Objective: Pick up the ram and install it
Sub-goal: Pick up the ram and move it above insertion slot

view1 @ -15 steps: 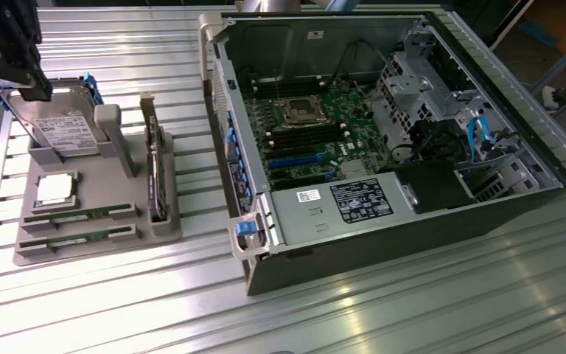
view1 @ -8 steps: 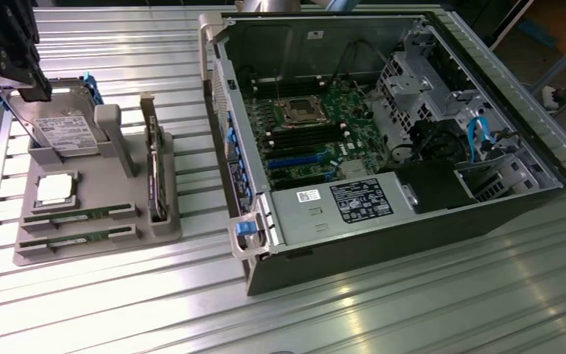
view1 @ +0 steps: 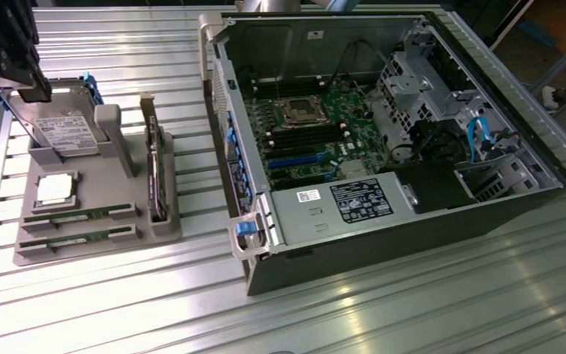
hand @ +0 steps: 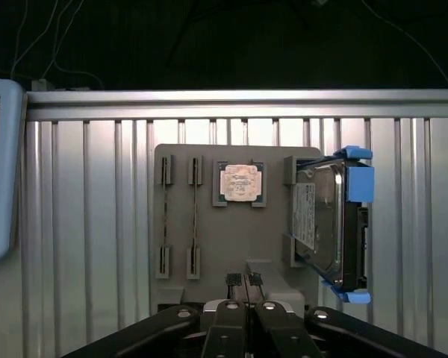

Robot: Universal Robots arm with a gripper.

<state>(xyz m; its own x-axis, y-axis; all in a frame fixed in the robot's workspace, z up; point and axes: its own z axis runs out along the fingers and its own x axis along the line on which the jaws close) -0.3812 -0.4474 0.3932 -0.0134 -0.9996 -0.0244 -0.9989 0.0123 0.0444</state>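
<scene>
1. The jaws are clenched together with nothing between them; in the wrist view the 2 black fingertips of the gripper (hand: 245, 282) meet pad to pad.
2. The gripper hangs over 1 edge of a grey moulded plastic tray (hand: 209, 261), clear of what lies in it.
3. In 2 parallel slots of that tray lie the 2 long, narrow green ram sticks (hand: 165, 216), side by side and well apart from the fingertips.
4. Next to them, a small square silver processor chip (hand: 240, 183) sits in a square recess. Beyond it, a silver hard drive in a blue bracket (hand: 317, 224) leans in its cradle.
5. The exterior view places the gripper (view1: 29, 88) at its upper left, above the hard drive (view1: 67, 133) end of the tray (view1: 96, 247). The ram sticks (view1: 79, 214) are at the opposite end, with the processor chip (view1: 55, 188) between.
6. That view also takes in a dark card (view1: 155, 177) standing on edge along the tray's side. To the exterior view's right, a black open computer case (view1: 480, 214) lies on a ribbed metal table (view1: 362, 310), its green motherboard (view1: 303, 140) facing up.
</scene>
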